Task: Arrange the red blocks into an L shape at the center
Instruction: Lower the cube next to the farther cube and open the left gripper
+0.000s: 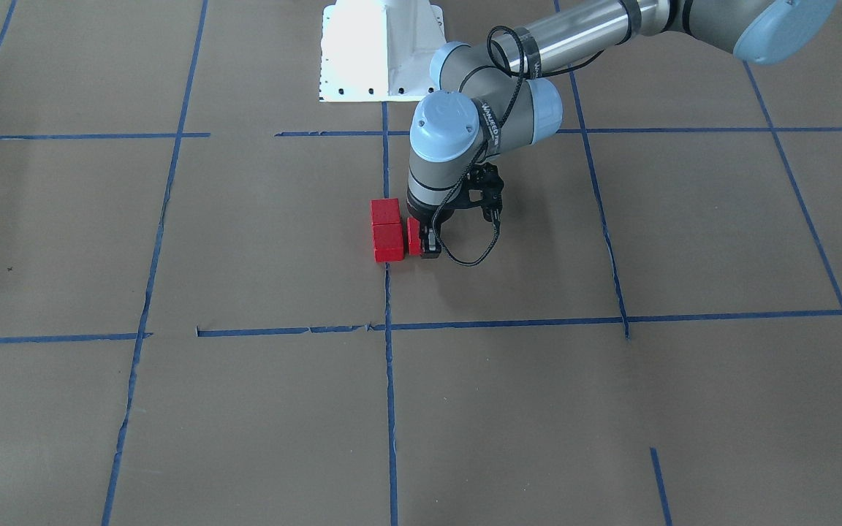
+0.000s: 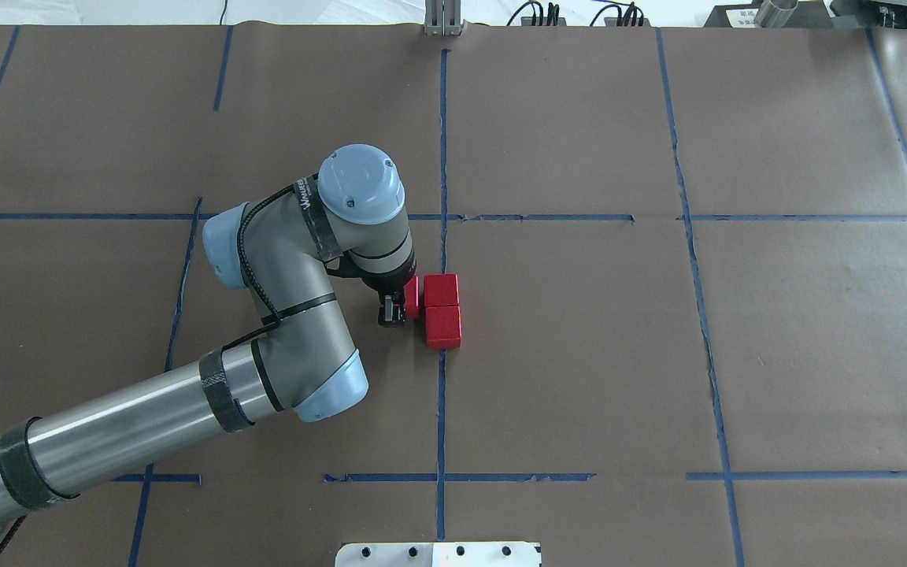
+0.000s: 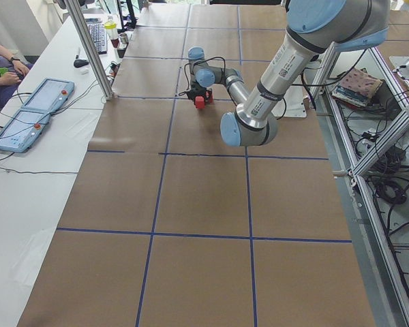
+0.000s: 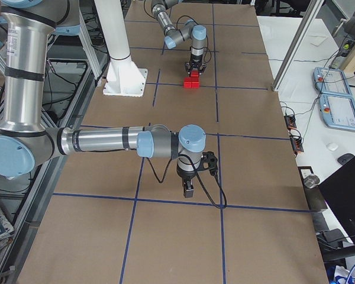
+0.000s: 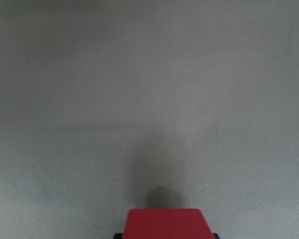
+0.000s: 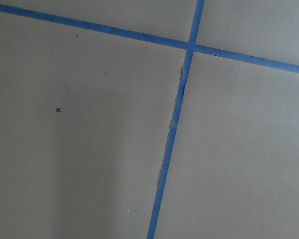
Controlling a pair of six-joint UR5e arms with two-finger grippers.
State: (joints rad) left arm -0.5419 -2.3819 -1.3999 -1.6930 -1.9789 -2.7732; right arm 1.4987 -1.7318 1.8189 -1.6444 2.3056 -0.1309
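Red blocks (image 1: 387, 232) look hard, light, shiny-slippery; pinch two flat sides. Left pincer (image 1: 421, 245) squeezes one red block (image 1: 414, 235). Right pincer (image 4: 188, 190): too far to know.

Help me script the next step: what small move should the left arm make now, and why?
Probably ease the held block down against the pair, then open the left gripper to release: the red block it holds sits low beside the end block of the touching pair, so the L looks nearly formed.
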